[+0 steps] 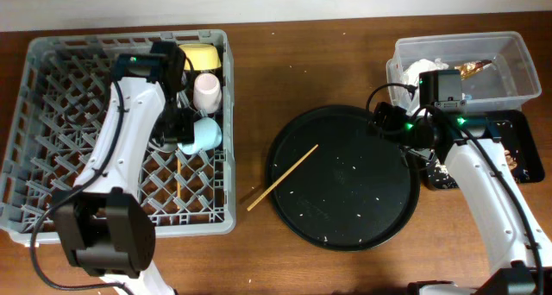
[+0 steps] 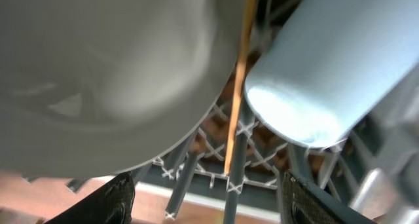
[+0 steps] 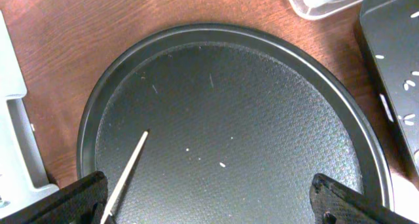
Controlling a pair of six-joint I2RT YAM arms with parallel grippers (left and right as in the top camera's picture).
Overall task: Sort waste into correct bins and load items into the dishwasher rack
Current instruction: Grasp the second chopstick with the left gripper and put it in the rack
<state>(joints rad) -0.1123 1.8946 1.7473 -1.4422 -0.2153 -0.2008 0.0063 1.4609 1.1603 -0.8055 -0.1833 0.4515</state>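
The grey dishwasher rack [image 1: 52, 131] stands at the left and holds a yellow bowl [image 1: 200, 56], a pink cup [image 1: 207, 90], a light blue cup [image 1: 203, 133] and one chopstick [image 1: 178, 178]. My left gripper [image 1: 177, 122] hangs open and empty inside the rack. In the left wrist view, the left gripper [image 2: 209, 204] has the grey plate [image 2: 111, 73], that chopstick [image 2: 239, 86] and the blue cup [image 2: 327, 73] just ahead of it. The second chopstick [image 1: 283, 177] lies on the round black tray [image 1: 345, 200]. My right gripper [image 3: 209, 198] is open and empty above that tray, with the chopstick [image 3: 127, 171] by its left finger.
The clear tub [image 1: 517, 79] at the back right holds white napkins [image 1: 423, 68] and a shiny wrapper [image 1: 474, 68]. The shallow black tray [image 1: 517, 135] with pale scraps lies below it, partly under my right arm. Small crumbs dot the round tray [image 3: 229, 73].
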